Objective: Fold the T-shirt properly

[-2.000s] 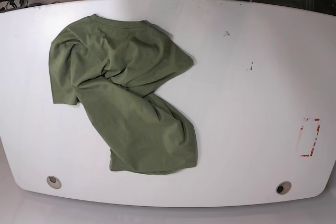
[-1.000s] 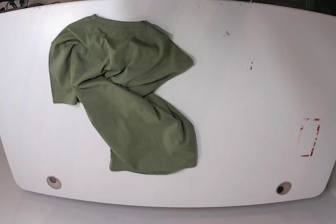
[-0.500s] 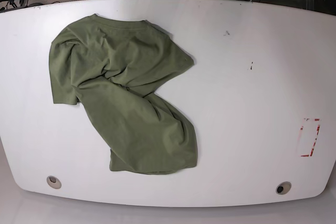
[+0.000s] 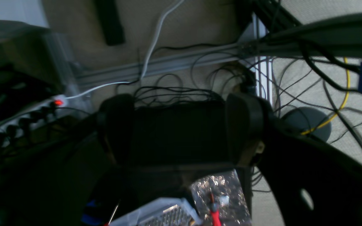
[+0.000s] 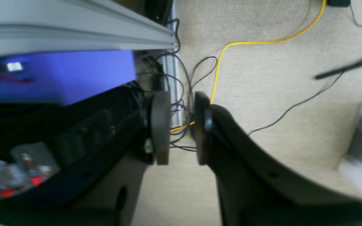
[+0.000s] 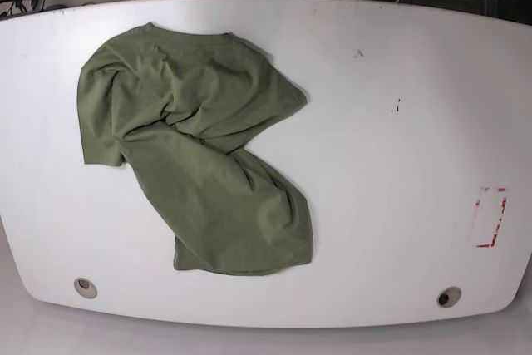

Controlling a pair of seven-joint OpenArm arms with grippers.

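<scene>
The olive-green T-shirt [image 6: 195,151] lies crumpled on the left half of the white table [image 6: 391,164]. Its collar is at the far edge and its hem is toward the near edge, twisted to the right. Only a small part of the right gripper shows in the base view, at the top edge. The left gripper [image 4: 181,131] is in the left wrist view, empty, jaws wide apart, over floor and cables off the table. The right gripper [image 5: 181,128] is in the right wrist view, empty, jaws a narrow gap apart, over carpet and a yellow cable [image 5: 231,47].
A red rectangle mark [image 6: 490,218] is on the table at the right. Two round holes [image 6: 85,288] [image 6: 449,298] sit near the front edge. Behind the table are cables, a power strip [image 4: 17,125] and an aluminium rail [image 5: 74,34].
The T-shirt has not moved. The small part of the left arm seen at the top edge of the base view has moved out of view; that of the right arm has moved up and right, a bit still showing.
</scene>
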